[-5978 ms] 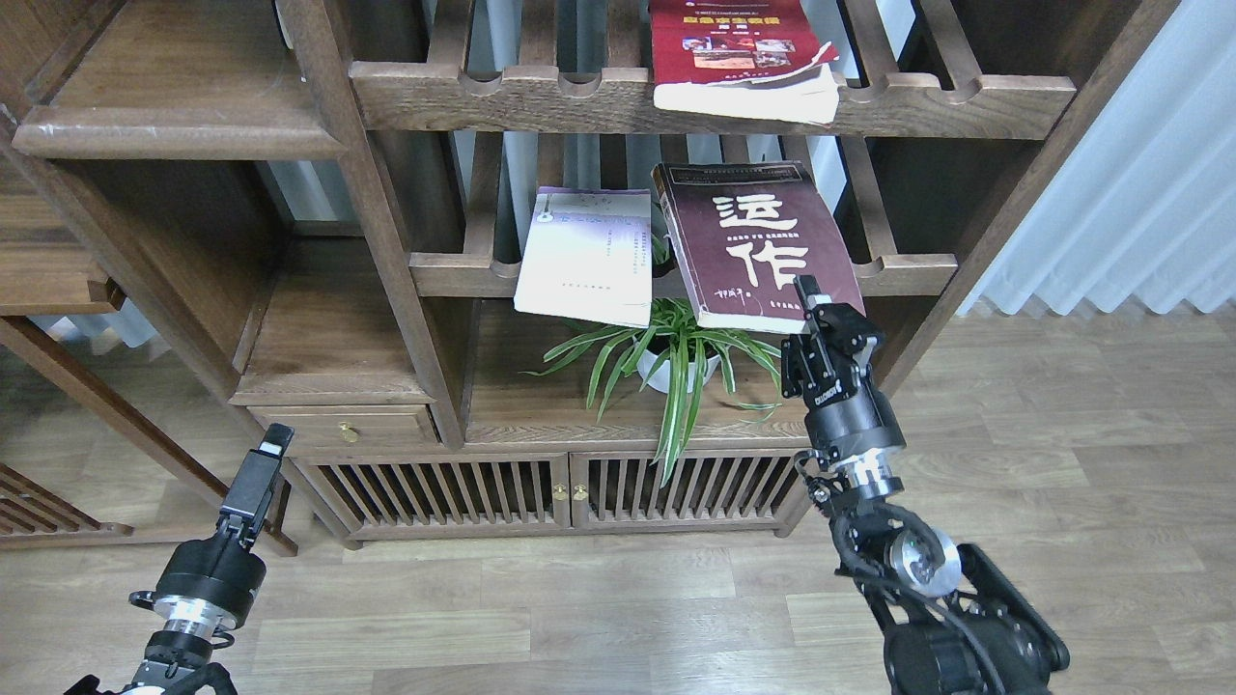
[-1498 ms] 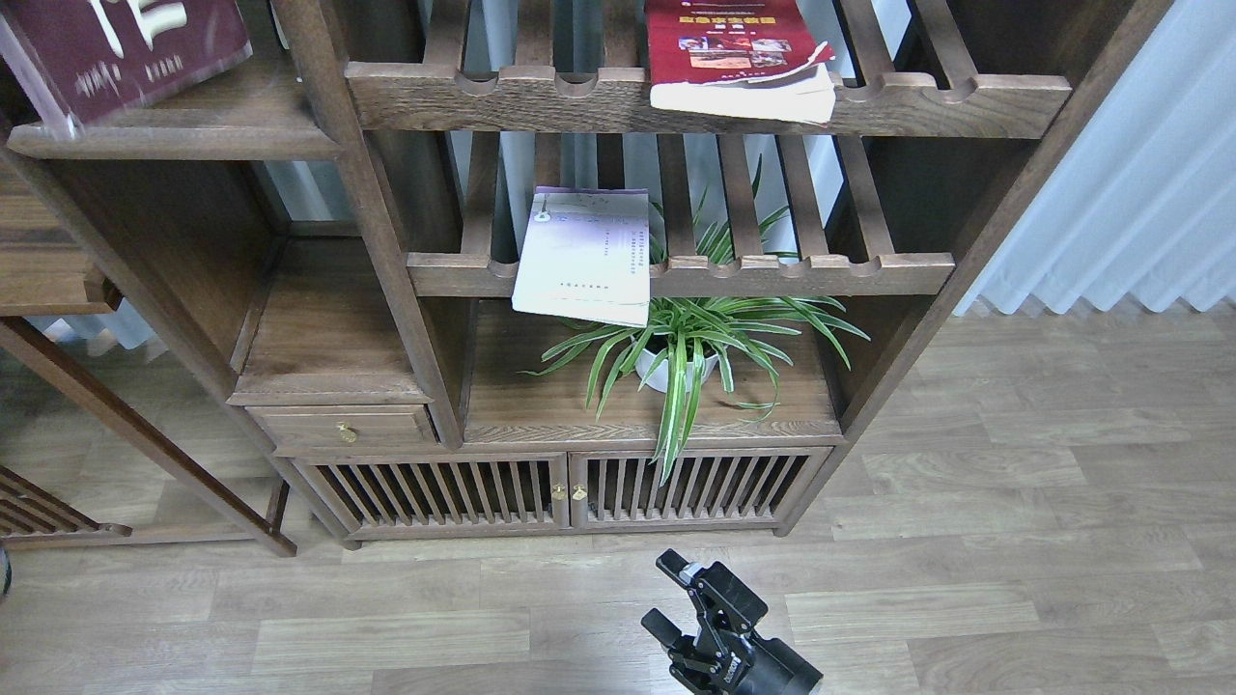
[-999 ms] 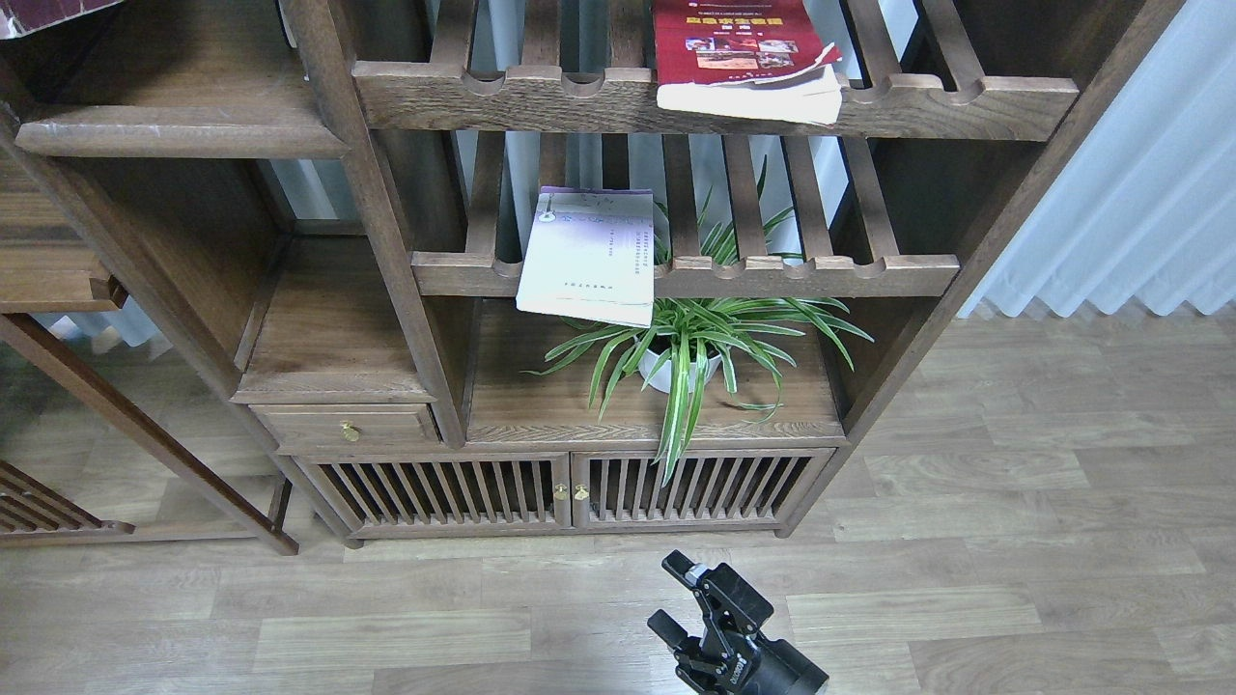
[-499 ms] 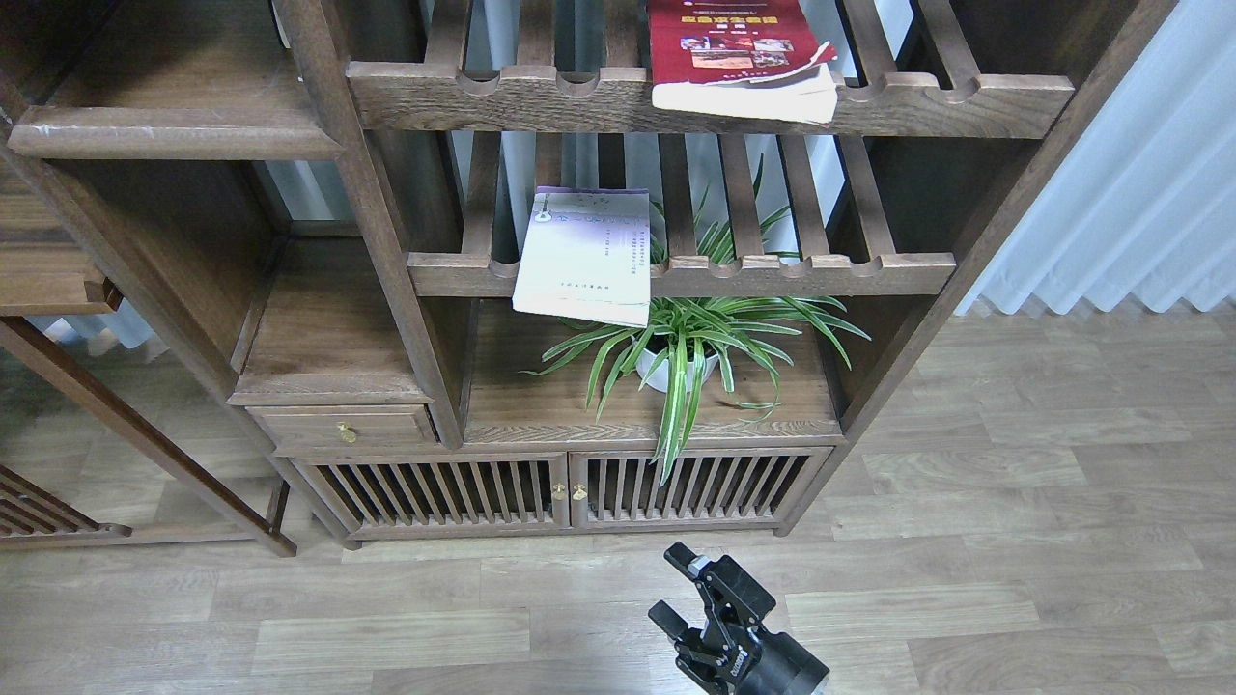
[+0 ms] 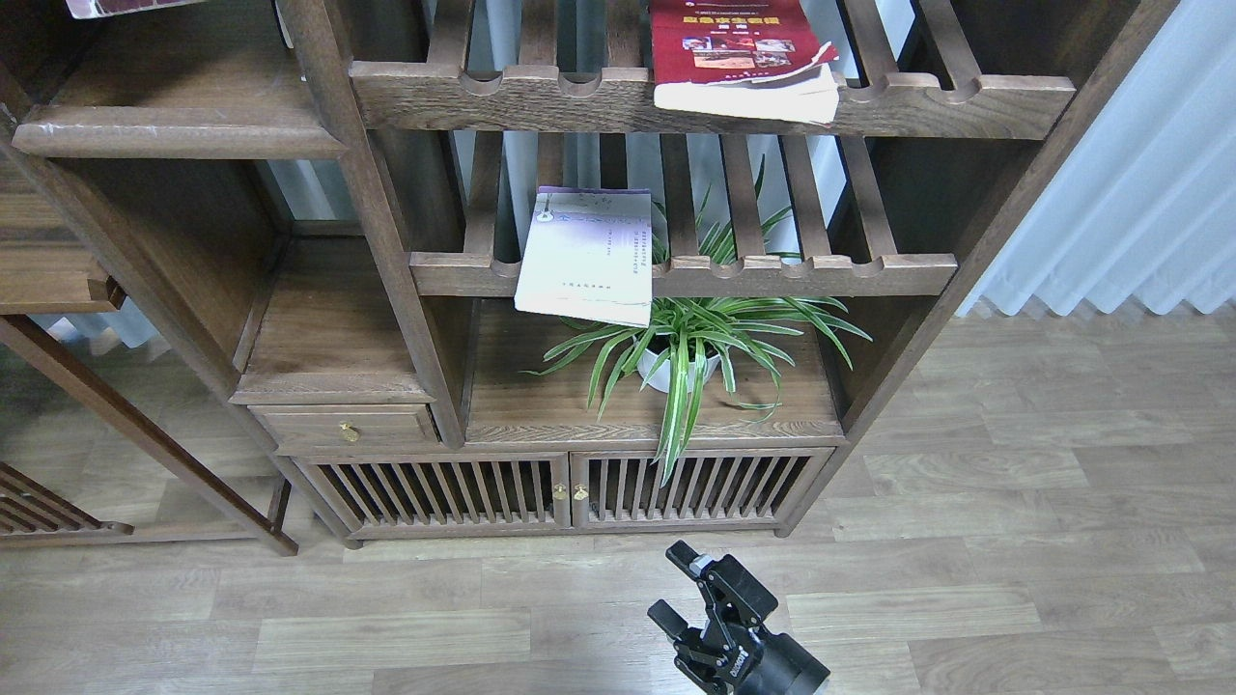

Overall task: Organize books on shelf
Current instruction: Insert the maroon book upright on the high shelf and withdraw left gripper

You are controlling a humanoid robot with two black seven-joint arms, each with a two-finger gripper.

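The red book with small photos (image 5: pixel 739 48) lies on the top slatted rack, its front end overhanging the rail. The pale lavender-white book (image 5: pixel 586 256) lies on the middle slatted rack and overhangs the front rail. Only a sliver of the maroon book (image 5: pixel 126 7) shows at the top left edge, above the solid dark-brown shelf (image 5: pixel 183 130); I cannot tell whether it rests there or is held. My right gripper (image 5: pixel 673 586) is open and empty, low over the floor in front of the cabinet. My left gripper is out of view.
A potted spider plant (image 5: pixel 686 352) stands under the middle rack. Below it is a cabinet with slatted doors (image 5: pixel 570 492). A small drawer (image 5: pixel 343 425) sits at the left. A white curtain (image 5: pixel 1139 174) hangs at the right. The wood floor (image 5: pixel 1014 541) lies around the gripper.
The maroon book went from the middle rack to the top left, left the view, and now shows a sliver. My right gripper has drawn back low and barely moves.
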